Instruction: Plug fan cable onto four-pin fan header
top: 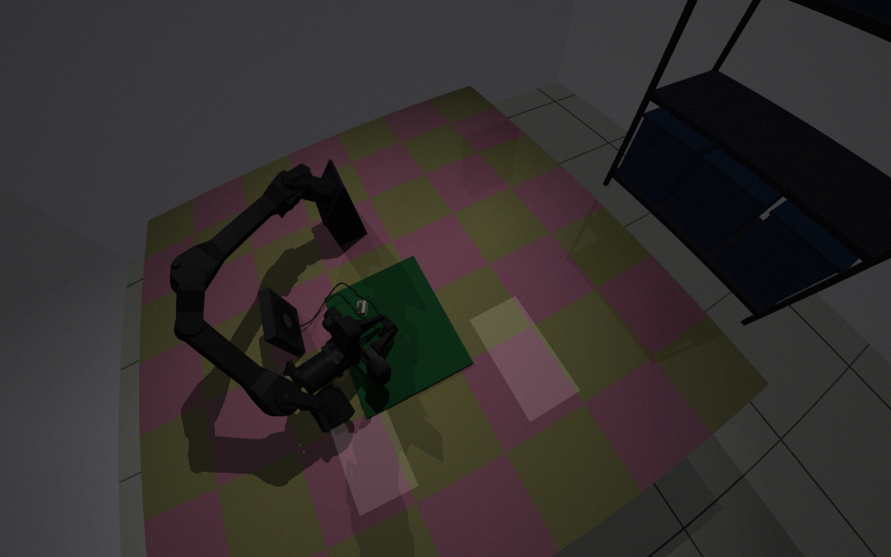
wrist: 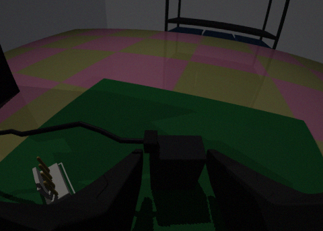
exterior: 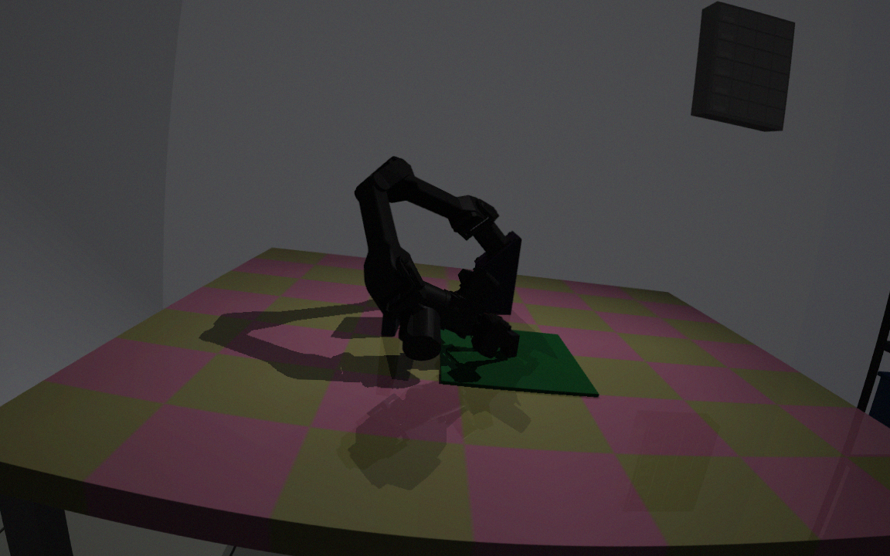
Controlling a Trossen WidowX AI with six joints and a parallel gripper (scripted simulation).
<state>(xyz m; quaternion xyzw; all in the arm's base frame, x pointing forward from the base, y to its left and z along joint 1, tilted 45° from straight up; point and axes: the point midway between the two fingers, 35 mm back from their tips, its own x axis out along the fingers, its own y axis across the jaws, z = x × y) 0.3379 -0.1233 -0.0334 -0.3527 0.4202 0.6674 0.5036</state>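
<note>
The fingers (top: 386,337) stand partly open, astride the black plug (wrist: 180,150) at the wrist view's lower centre without gripping it, well short of the four-pin header (top: 361,305) (wrist: 53,176) at lower left. I'd centre and square the grip, close firmly, then lift clear of the pins before aligning and pressing straight down.
</note>
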